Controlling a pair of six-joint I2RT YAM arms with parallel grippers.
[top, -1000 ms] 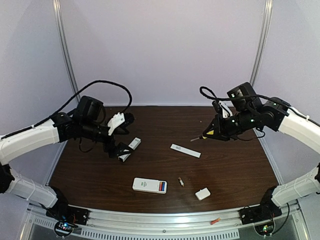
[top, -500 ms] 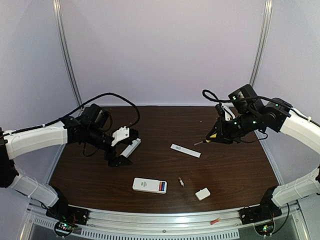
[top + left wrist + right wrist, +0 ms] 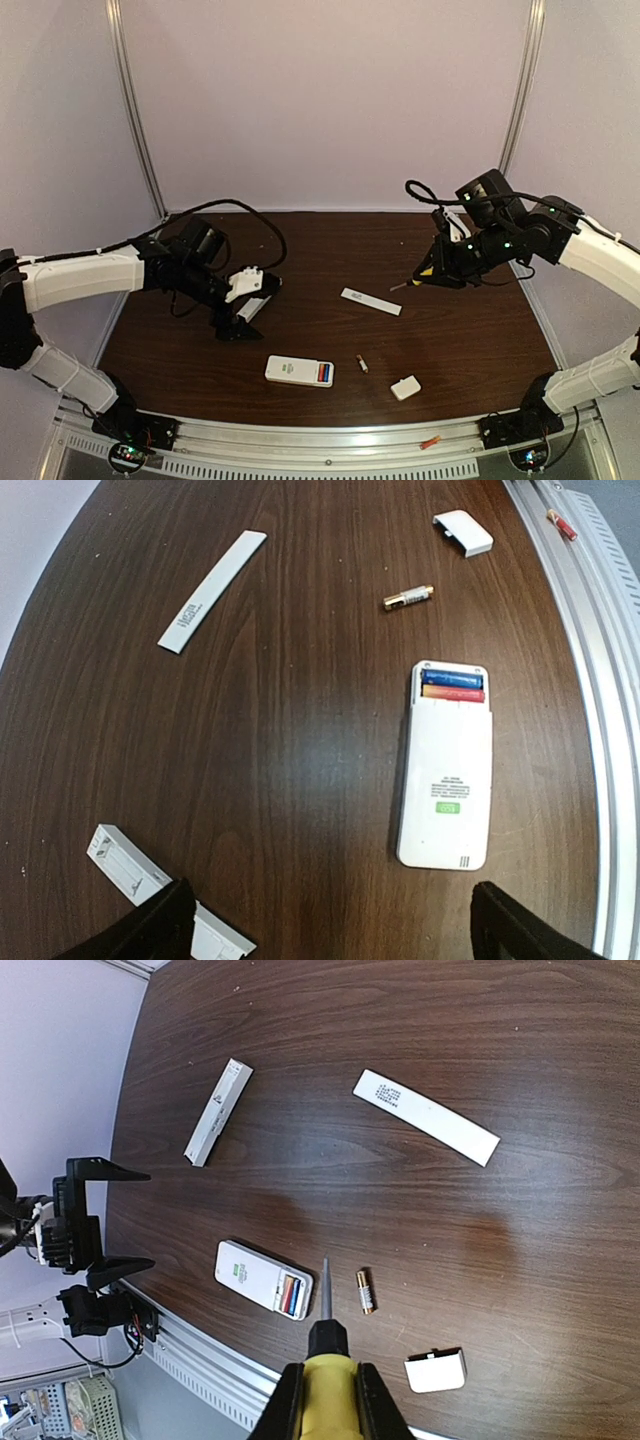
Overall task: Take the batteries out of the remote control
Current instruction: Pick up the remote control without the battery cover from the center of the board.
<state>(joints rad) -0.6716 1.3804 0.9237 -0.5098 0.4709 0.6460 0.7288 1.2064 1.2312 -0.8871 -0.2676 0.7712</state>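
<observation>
remote (image 3: 445, 780) open, seemingly two batteries (image 3: 452, 685) inside

The bottom edge of the left wrist view is cutting off the fingers (image 3: 150, 935) of the left gripper (image 3: 328, 910), and one finger is covering part of a white bar (image 3: 125, 865). In the right wrist view, the bottom edge is cropping the yellow handle of the screwdriver (image 3: 327, 1395). The label print on the remote control (image 3: 446, 780) is showing too small to read.

- I work in a lab-style robot test booth.
- Plain pale walls (image 3: 320, 100) and metal posts (image 3: 135, 110) box in my dark wood table (image 3: 450, 340).
- My arm bases (image 3: 135, 428) sit on an aluminium rail (image 3: 330, 440) along its near edge.
</observation>
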